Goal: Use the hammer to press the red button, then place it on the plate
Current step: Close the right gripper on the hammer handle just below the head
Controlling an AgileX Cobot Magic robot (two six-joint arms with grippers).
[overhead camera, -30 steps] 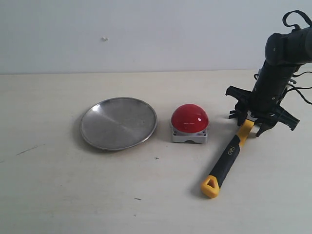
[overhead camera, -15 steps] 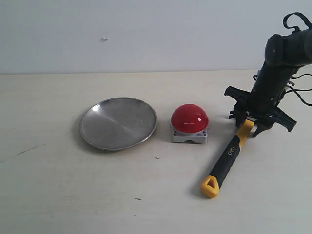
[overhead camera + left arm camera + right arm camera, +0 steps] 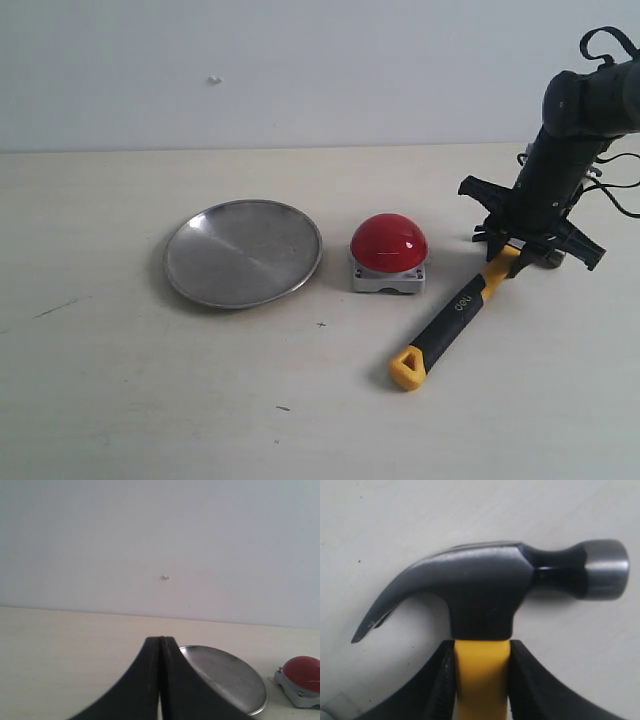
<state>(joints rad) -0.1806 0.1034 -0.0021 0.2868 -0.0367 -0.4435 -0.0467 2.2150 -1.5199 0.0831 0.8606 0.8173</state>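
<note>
We've got the pale table point(image 3: 120, 380) with the hammer point(image 3: 455, 310) lying on its right side, handle end angled toward the front. Our right gripper point(image 3: 520, 250) is clamped on the yellow neck just under the head. The plate point(image 3: 243, 253) sits left, with the red button point(image 3: 389, 243) between it and the hammer. Our left gripper point(image 3: 161, 645) is pinched fully closed.

The right gripper point(image 3: 520, 255) clasps the hammer point(image 3: 455, 312) just under its head, handle trailing forward-left. Left of this claw stands the red button point(image 3: 389, 243); the plate point(image 3: 243, 252) lies farther left.
</note>
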